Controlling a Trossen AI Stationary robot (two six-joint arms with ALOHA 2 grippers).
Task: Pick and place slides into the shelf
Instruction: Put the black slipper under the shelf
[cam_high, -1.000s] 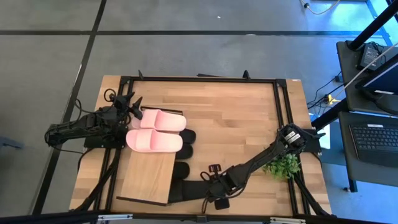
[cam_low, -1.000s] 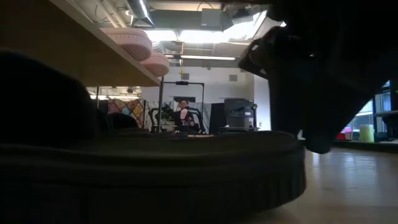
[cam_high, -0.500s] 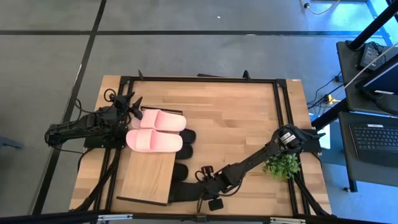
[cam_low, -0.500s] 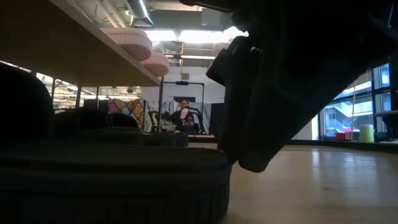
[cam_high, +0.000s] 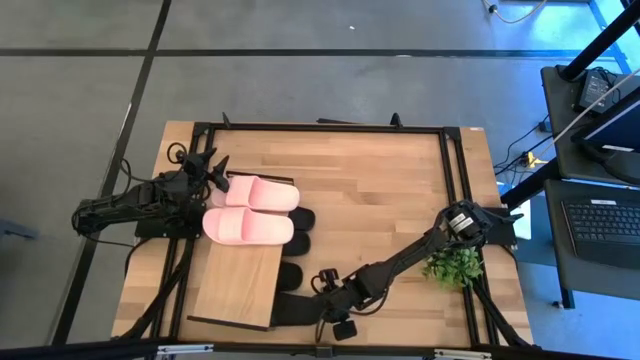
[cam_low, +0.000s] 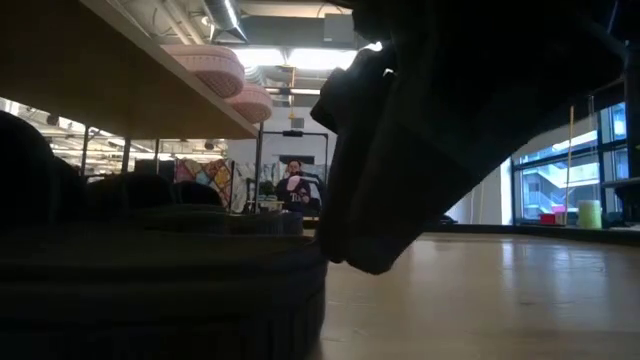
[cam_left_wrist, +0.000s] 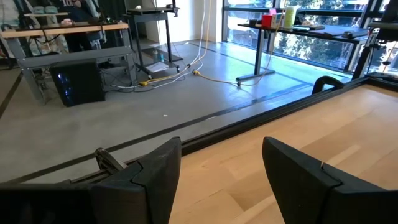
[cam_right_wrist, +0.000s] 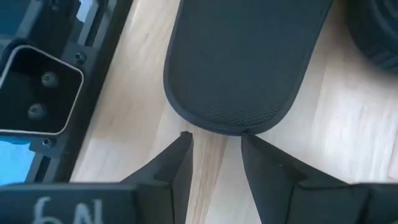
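Right gripper at a black slide, much hidden under the shelf

Your right gripper (cam_right_wrist: 214, 152), fingers parted and against its end, is pushing the black slide (cam_right_wrist: 242, 62) in; the shelf (cam_high: 240, 285) covers its neighbours.

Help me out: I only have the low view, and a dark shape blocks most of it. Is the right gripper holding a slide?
Observer: No. Its wrist view shows the right gripper open, with its fingertips right at the rounded end of a black slide and only bare table between them.
Operator: Where on the table is that?
Observer: From above, it is close to the table edge at the bottom of the picture, beside that end of the shelf.
Operator: And the left arm?
Observer: The left gripper is open at the shelf's other end, next to the pink pair lying on top.
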